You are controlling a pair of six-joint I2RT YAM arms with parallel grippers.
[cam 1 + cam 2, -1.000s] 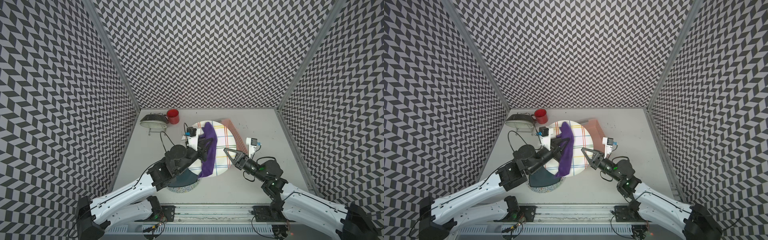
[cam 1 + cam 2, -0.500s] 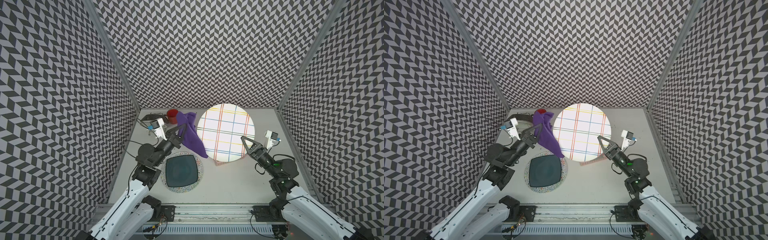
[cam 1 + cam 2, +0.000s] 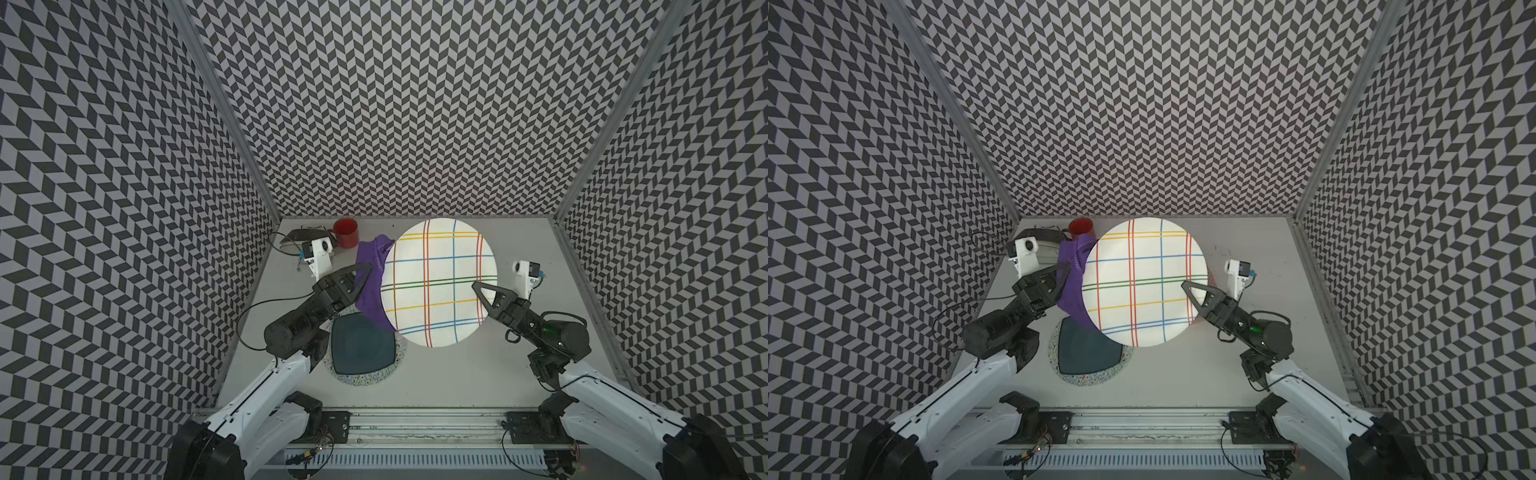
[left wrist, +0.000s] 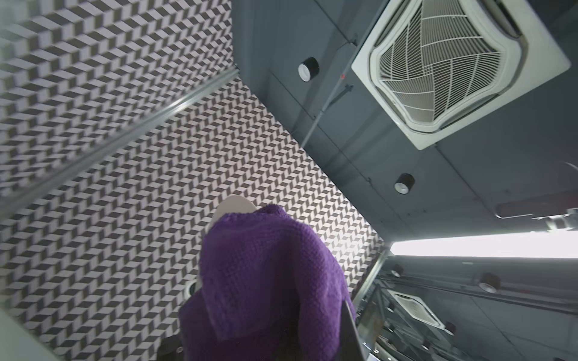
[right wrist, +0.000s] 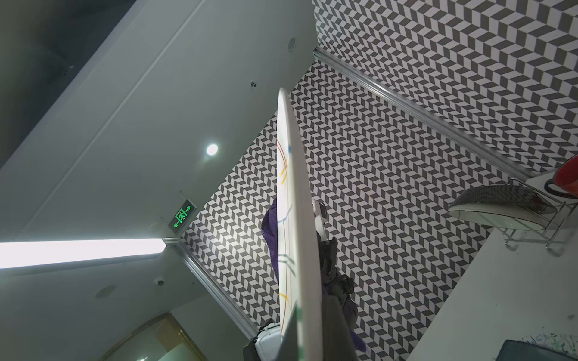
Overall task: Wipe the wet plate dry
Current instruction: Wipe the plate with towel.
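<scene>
Pinched plate [image 3: 438, 286] in right gripper [image 3: 481, 297], purple cloth [image 3: 370, 293] in left gripper [image 3: 362, 279]. Probably needed firm, flat strokes toward right gripper.

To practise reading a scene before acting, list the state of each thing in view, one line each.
plate, held in the air by its rim; wetness cannot be told.
purple cloth, hanging from the left gripper at the plate's edge.
left gripper, shut on the purple cloth.
right gripper, shut on the plate.
red mug, upright.
dark square dish, lying flat.

One striped plate [image 3: 438, 282], one purple cloth [image 3: 368, 286], one red mug [image 3: 345, 232].
</scene>
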